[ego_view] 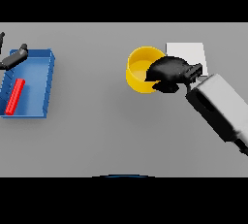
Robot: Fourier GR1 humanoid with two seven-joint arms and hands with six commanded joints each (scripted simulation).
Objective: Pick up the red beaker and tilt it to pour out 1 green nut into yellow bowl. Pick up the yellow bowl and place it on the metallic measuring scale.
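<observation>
The yellow bowl (140,70) stands upright on the table right of centre. My right hand (169,72) lies over the bowl's right rim with its fingers curled round the wall. Directly behind and to the right of the hand sits the pale metallic scale (186,53), a flat square plate with nothing on it. A red beaker (15,96) lies on its side as a long red shape inside the blue tray (46,80) at far left. I see no green nut anywhere, and the bowl's inside shows only yellow. My left hand (15,57) hovers at the tray's far left corner with its fingers straight.
The blue tray has raised walls and sits at the table's left edge. My right forearm (220,106) stretches from the lower right toward the bowl.
</observation>
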